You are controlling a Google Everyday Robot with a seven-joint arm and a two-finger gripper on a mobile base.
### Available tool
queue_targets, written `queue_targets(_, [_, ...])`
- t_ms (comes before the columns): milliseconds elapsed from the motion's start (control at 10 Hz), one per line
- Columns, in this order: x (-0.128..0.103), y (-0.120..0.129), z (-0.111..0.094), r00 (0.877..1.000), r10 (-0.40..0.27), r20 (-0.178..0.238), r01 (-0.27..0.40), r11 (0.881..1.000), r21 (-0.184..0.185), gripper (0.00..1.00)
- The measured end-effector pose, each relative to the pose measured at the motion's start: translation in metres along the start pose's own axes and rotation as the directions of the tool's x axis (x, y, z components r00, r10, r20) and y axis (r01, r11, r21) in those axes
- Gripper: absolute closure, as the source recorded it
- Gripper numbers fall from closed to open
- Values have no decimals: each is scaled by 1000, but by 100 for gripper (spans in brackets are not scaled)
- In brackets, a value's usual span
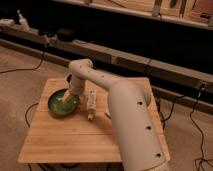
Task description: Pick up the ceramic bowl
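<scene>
Green bowl sits left-centre of frame on wood table, w/ gripper dipped over its far side; grip state can't be told. Glossy ceramic: prob. heavy, stiff, slippery, breakable — pinch the rim wall firmly.

1. The scene is dim with a warm, brownish cast; the background behind the table sinks into near black
2. Light falls from above, brightest on the pale arm, whose underside is shaded
3. The glossy ceramic bowl carries a soft sheen on its green inside
4. The gripper, low over the bowl's inside, glows yellowish against it
5. The arm throws a soft shadow on the wood beside it
</scene>
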State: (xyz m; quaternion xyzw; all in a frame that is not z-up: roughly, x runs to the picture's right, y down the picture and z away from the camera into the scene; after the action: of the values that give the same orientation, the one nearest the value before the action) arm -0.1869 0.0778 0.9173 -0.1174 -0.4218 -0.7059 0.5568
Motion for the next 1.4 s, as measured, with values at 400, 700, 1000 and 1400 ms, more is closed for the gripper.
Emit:
queue_targets(400, [0,-2,11,1000,0,10,0,1000,5,81])
queue_targets(700, [-1,-10,1,999,36,20,-36,999,32,100])
queue_targets(1000, [8,-19,-46,996,34,-81,-30,998,50,100])
queue_targets(1400, [-7,-39,-121,974,7,-228,15,996,92,100])
